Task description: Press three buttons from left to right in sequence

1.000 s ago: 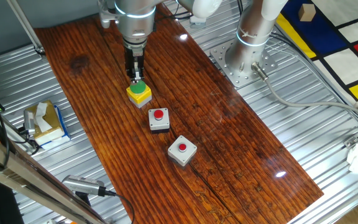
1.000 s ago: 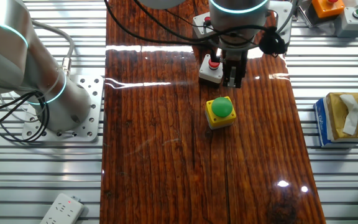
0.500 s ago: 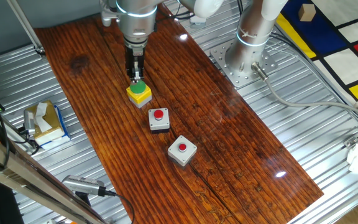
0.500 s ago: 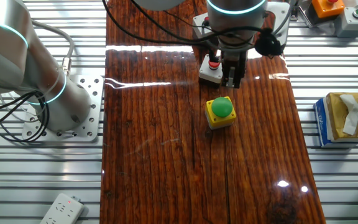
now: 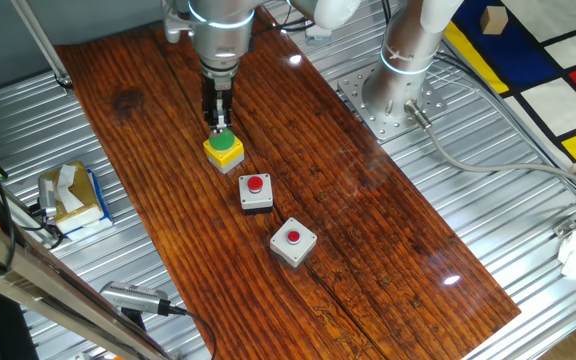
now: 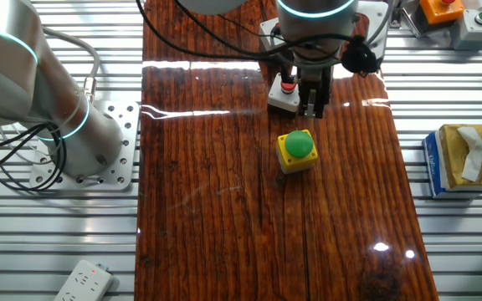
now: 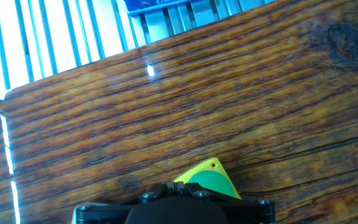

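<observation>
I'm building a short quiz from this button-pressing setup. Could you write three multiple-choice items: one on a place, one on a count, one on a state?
1. Where is the tool?
A. Over the yellow box with the green button
B. Over the grey box
C. Over the tissue box

2. How many red buttons are on the wooden board in the one fixed view?
A. One
B. Two
C. Four

3. How does the yellow box stand?
A. Tipped on its side
B. Flat on the board, button up
C. Lifted off the board

Answers: 1 A, the fingers point down at the green button. 2 B, one on the middle box and one on the grey box. 3 B, it rests on the wood with the button facing upward.
</observation>
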`<move>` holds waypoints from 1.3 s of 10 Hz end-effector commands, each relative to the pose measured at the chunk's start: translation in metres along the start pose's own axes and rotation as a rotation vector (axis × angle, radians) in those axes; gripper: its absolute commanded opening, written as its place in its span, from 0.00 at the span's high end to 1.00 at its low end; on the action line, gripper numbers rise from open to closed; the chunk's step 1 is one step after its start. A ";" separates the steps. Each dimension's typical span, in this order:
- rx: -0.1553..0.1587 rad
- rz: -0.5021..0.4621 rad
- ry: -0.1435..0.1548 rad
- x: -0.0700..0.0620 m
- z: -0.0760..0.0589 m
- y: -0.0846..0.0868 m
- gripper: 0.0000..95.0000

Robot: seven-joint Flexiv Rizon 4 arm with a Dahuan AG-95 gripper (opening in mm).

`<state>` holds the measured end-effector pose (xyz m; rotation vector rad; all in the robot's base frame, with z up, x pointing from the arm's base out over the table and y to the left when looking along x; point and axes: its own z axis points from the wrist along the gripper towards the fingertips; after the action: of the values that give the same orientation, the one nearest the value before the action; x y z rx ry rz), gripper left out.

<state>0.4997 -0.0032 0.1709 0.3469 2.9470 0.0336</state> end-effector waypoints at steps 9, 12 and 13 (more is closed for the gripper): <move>-0.043 -0.059 -0.019 -0.006 0.005 -0.054 1.00; -0.069 -0.039 -0.013 -0.019 0.011 -0.045 1.00; -0.069 -0.027 -0.016 -0.019 0.014 -0.039 1.00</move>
<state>0.5148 -0.0432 0.1590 0.2955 2.9340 0.1475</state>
